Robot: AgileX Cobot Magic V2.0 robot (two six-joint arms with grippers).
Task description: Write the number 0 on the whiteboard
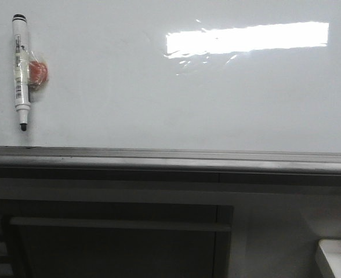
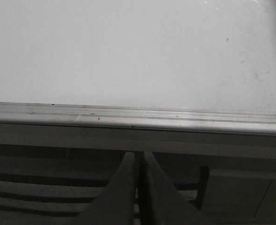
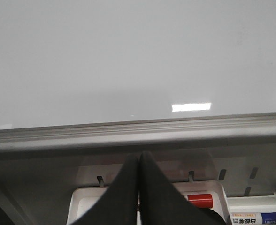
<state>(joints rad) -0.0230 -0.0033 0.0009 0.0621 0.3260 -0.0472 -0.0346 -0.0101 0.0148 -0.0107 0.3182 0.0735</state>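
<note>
The whiteboard [image 1: 176,92] fills the upper part of the front view, blank, with a bright rectangular reflection and a grey metal ledge [image 1: 170,157] along its lower edge. No number 0 shows on it. A white marker with a black cap [image 1: 21,69] hangs upright at the board's far left, fixed by clear tape and a red magnet [image 1: 38,73]. Neither gripper shows in the front view. My left gripper [image 2: 139,154] is shut and empty below the ledge [image 2: 138,117]. My right gripper [image 3: 139,156] is shut and empty below the ledge [image 3: 138,129], above a white tray.
A white tray [image 3: 84,201] below the right gripper holds a red-capped marker [image 3: 200,199]; a boxed marker [image 3: 257,219] lies beside it. The tray's corner shows at the front view's lower right [image 1: 336,255]. A dark frame with a crossbar [image 1: 118,223] stands under the ledge.
</note>
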